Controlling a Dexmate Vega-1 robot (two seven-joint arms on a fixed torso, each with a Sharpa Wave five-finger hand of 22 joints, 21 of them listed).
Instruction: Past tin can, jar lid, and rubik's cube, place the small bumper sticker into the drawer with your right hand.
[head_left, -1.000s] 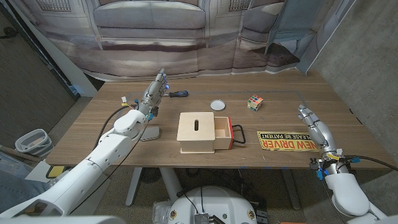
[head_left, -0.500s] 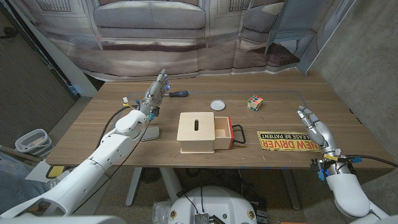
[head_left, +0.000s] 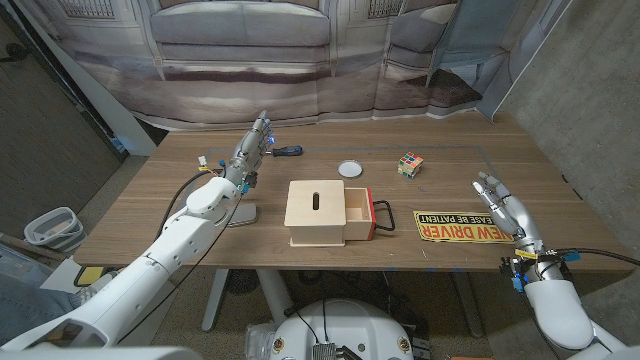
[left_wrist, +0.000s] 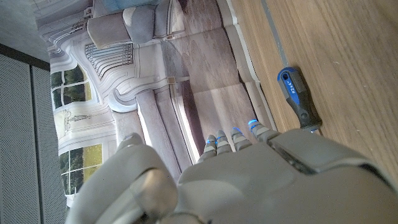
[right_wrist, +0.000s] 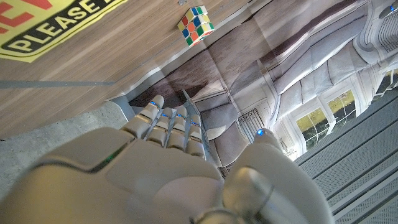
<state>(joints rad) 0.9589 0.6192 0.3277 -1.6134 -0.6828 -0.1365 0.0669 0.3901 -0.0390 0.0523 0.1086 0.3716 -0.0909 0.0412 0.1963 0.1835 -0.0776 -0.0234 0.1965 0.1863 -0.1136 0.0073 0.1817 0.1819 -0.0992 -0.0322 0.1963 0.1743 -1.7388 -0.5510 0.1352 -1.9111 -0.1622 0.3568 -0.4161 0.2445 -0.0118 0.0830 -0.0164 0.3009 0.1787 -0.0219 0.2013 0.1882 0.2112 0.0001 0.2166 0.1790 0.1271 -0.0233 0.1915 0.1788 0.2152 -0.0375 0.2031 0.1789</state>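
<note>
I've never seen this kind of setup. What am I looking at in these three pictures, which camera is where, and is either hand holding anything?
A two-armed robot stands at a wooden table. The wide picture comes from its head; the other two come from cameras on its wrists, looking along each hand. On the table lie a wooden box with a red drawer pulled out, a yellow bumper sticker, a rubik's cube, a jar lid and a screwdriver. The left hand and the right hand hold nothing.
</note>
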